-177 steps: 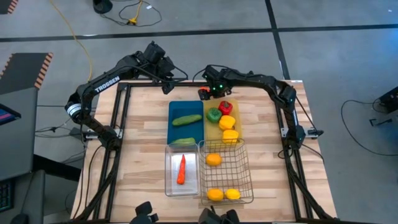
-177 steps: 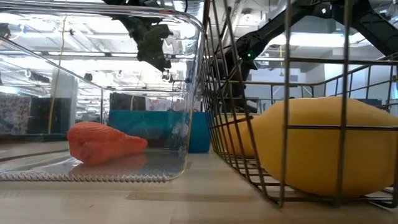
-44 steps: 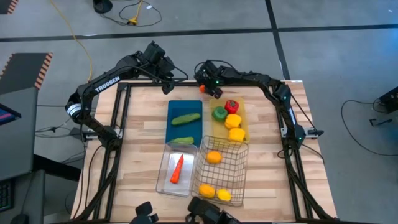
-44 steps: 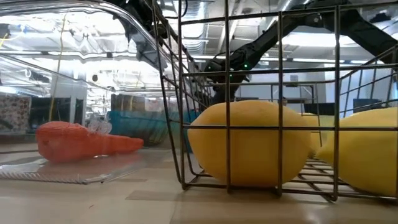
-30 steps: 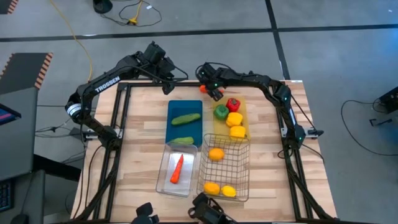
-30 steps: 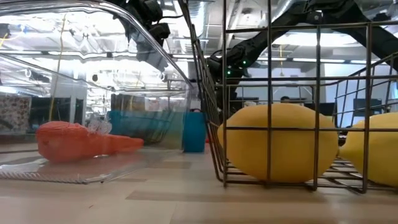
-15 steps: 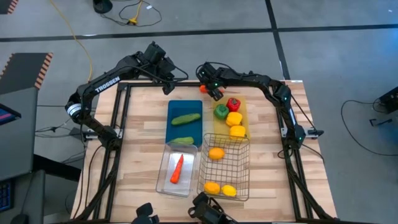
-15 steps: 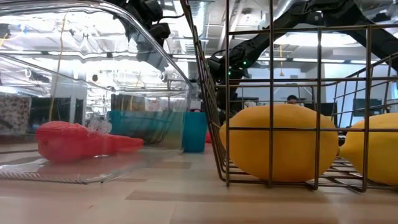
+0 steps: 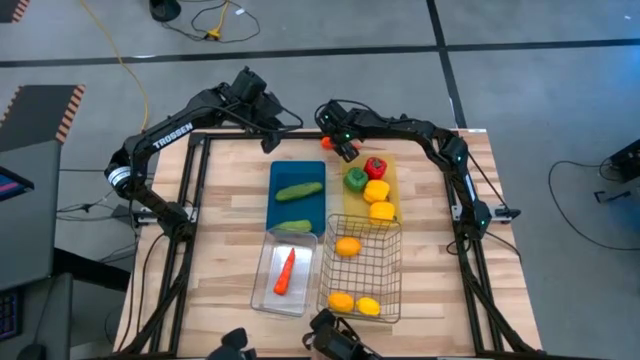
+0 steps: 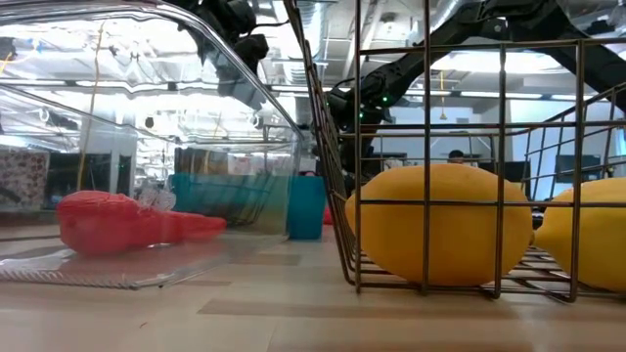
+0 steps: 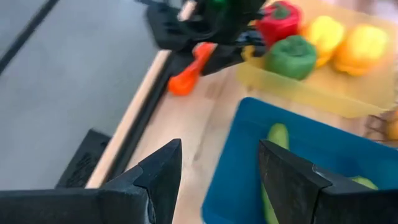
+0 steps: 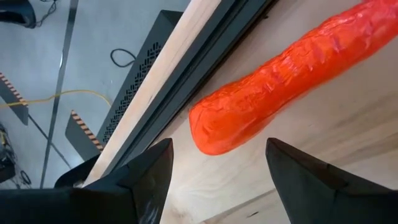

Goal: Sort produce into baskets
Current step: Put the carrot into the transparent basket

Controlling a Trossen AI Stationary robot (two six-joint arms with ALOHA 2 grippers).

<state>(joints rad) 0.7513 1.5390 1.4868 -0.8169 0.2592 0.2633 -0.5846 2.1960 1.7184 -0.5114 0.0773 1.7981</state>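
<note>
A loose orange carrot (image 12: 292, 81) lies on the table at its far edge, beside the yellow tray (image 9: 392, 190); it also shows in the high view (image 9: 346, 152). My right gripper (image 12: 219, 146) is open just above it, fingertips on either side of its thick end, and shows no touch. My left gripper (image 9: 272, 138) is open and empty over the far edge, left of the blue tray (image 9: 285, 170). Two cucumbers (image 9: 299, 191) lie in the blue tray. Peppers (image 9: 376, 192) lie in the yellow tray.
The clear bin (image 9: 262, 290) near the front holds a carrot (image 9: 285, 270). The wire basket (image 9: 392, 270) to its right holds an orange (image 9: 347, 247) and two yellow-orange fruits (image 10: 440, 235). The black frame rail (image 12: 186, 93) runs along the far edge by the loose carrot.
About a second and a half ago the wire basket stood askew. It has turned square to the table and shifted a little toward the right edge. Since then nothing has visibly moved, and both grippers have kept still.
</note>
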